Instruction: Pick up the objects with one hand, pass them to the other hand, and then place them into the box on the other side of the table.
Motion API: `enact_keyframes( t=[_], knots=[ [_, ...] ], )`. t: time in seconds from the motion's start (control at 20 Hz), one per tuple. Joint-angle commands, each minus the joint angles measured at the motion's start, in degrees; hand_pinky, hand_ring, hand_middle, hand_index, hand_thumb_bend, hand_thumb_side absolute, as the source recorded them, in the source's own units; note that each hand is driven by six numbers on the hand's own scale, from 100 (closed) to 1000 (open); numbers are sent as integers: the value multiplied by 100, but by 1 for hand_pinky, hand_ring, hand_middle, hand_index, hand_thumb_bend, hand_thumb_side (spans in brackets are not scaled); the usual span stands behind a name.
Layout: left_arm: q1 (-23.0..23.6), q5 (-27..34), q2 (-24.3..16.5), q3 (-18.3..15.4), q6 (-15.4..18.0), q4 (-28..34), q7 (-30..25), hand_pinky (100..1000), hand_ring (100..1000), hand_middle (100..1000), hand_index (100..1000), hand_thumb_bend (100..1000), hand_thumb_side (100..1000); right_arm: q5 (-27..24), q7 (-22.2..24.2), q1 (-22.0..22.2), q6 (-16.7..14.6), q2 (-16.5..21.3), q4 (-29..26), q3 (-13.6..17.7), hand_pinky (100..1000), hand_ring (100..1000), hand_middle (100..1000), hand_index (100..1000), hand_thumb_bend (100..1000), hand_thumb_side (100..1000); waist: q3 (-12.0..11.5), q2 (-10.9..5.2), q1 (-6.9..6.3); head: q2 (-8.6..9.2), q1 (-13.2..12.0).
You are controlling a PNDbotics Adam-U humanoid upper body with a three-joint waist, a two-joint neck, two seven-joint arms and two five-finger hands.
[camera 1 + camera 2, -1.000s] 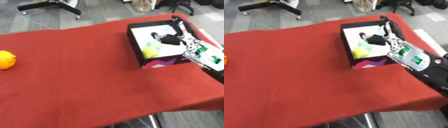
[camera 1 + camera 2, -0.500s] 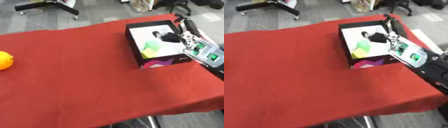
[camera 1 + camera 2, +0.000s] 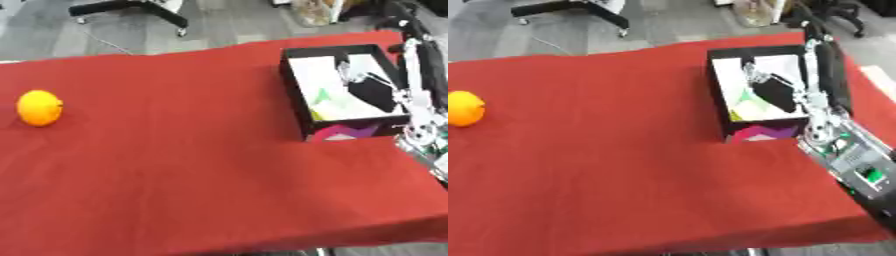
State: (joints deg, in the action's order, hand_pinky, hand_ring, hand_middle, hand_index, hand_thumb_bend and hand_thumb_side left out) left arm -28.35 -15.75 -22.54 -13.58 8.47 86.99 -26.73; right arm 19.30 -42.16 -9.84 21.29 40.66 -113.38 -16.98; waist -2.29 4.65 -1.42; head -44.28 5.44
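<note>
Orange (image 3: 39, 107) judged light, firm, round; best cupped around its middle. Right hand (image 3: 773, 92) over box (image 3: 297, 75); fingers open.

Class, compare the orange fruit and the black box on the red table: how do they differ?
The orange fruit is round and small; the black box is rectangular and far bigger. The fruit lies alone on the table's left side, untouched; the box sits on the right with the right hand above it. Both rest on the red cloth.
</note>
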Motion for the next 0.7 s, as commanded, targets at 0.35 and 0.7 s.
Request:
enact_keyframes(
  t=[0.35, 0.7],
  knots=[
    [-1434, -4166, -1129, 899, 1598, -2815, 1462, 838, 756, 756, 868, 292, 281, 1750, 231, 145, -791, -1648, -121, -600, 714, 967, 771, 973, 210, 472, 269, -175, -45, 16, -1706],
    [-2208, -6781, -847, 849, 1436, -4829, 2487, 845, 755, 754, 864, 412, 344, 1680, 147, 211, -720, -2114, -121, -928, 705, 967, 759, 973, 190, 460, 413, -182, -19, 16, -2064]
  ],
)
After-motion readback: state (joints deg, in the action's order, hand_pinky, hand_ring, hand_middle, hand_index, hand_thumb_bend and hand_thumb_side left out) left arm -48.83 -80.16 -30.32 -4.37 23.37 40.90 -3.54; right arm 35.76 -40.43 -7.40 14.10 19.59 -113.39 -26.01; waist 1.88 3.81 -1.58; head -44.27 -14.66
